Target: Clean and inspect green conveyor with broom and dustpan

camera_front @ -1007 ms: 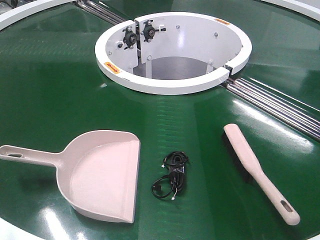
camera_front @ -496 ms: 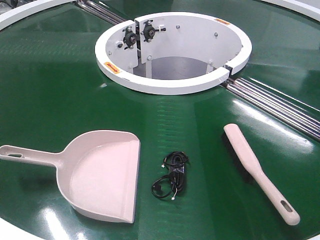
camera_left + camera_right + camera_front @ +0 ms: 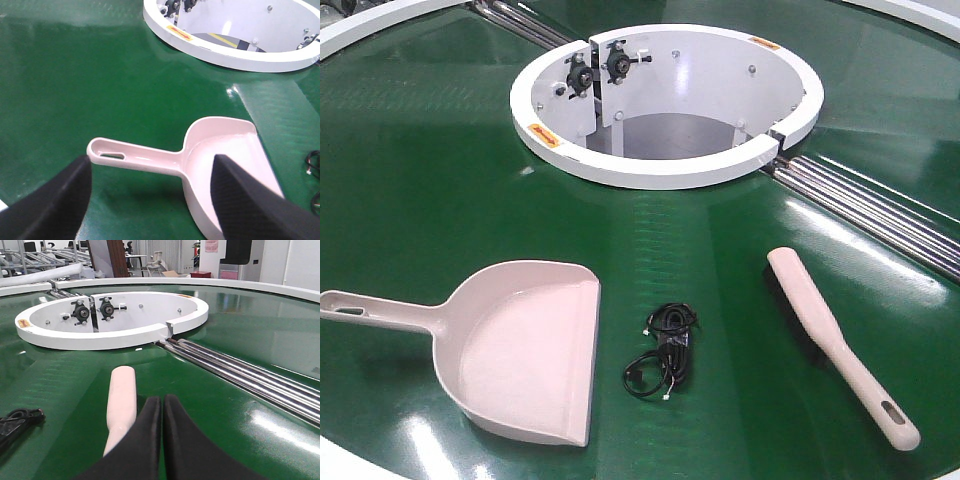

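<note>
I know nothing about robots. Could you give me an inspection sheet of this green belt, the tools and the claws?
Surface: conveyor glossy green, glare patches; white ring and steel rollers beyond.
Job's things: dustpan lies left, broom right, both flat, apart.
Clutter: black cord bundle between them.
Claws: left claw open, facing dustpan handle; right claw shut, empty, on near side of broom.
Cables: only that bundle.
Surroundings: racks and a chair beyond the belt.

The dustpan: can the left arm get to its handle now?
Probably yes. The left gripper is open, and the handle of the dustpan lies bare in line between its jaws; nothing covers it.
</note>
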